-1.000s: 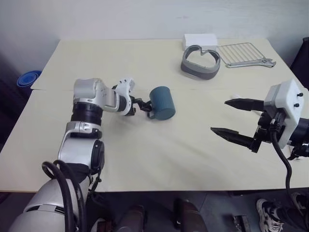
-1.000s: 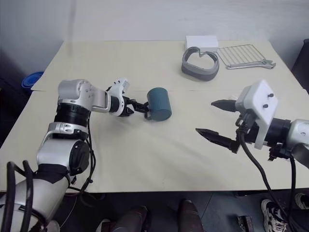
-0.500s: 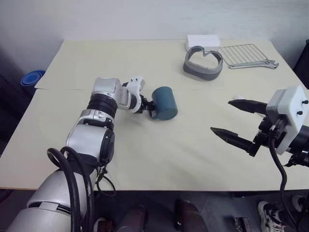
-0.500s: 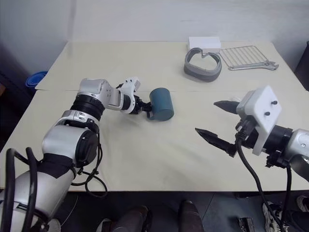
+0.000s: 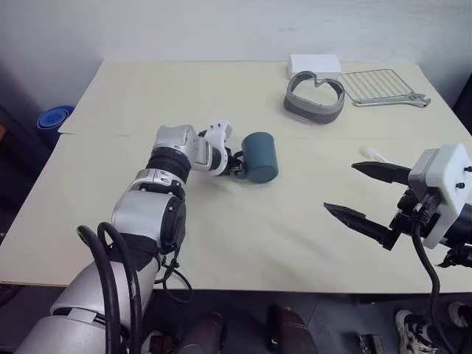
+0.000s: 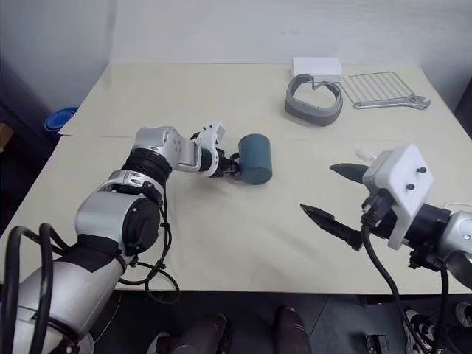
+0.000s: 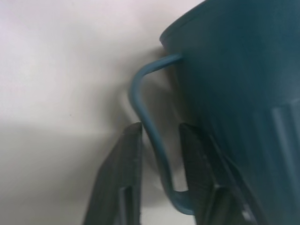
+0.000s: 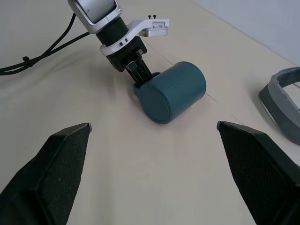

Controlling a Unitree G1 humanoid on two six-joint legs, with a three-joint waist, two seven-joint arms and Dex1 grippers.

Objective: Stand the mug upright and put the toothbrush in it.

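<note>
The left claw point(image 7: 160, 140) is closing around the handle of the lying mug point(image 5: 259, 156); the right claw point(image 5: 365, 195) is spread wide.

A pale cream table point(image 5: 221, 96) fills most of the frame, before a plain white wall point(image 5: 184, 29) along the top. The dark floor point(image 5: 15, 125) appears at the left edge
</note>
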